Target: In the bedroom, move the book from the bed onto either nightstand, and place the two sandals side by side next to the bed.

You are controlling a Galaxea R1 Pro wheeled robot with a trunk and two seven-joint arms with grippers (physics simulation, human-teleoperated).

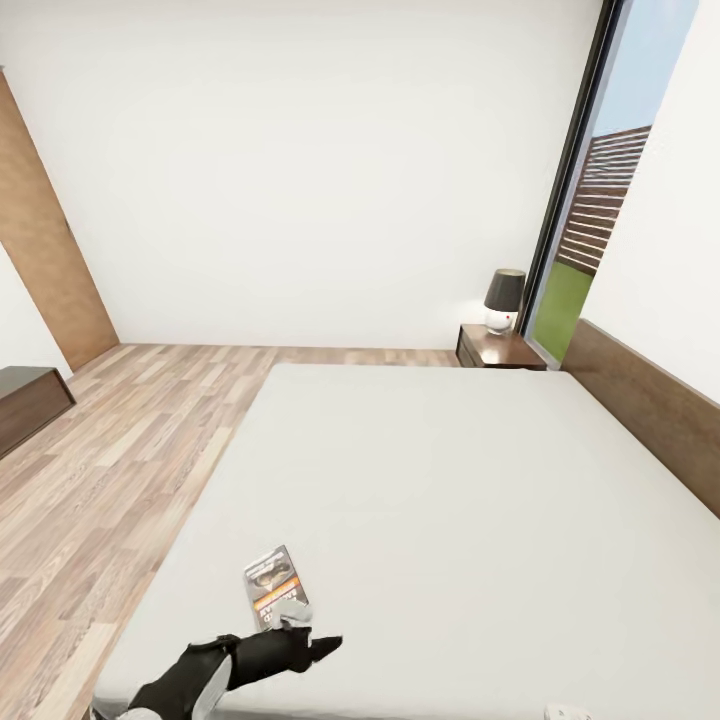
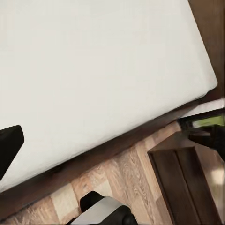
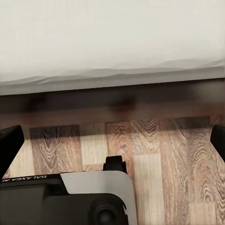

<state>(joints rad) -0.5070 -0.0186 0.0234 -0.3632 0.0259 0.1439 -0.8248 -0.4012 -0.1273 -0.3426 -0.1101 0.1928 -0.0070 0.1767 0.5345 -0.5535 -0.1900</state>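
1. One book (image 1: 275, 586) lay flat on the bed (image 1: 450, 520), near its floor-side edge, probably within the left arm's reach.
2. Left hand (image 1: 305, 632) sat at the book's near end, touching or just over it, not positioned for a pickup; whether it gripped anything, I couldn't tell.
3. Right hand (image 3: 112, 145) hung low beside the bed over the wood floor (image 3: 154, 154), fingers spread wide, holding nothing.
4. Nightstand (image 1: 497, 348) with a lamp (image 1: 503, 300) stood at the far side by the headboard (image 1: 650, 400), a possible drop spot.
5. Sandals weren't located.
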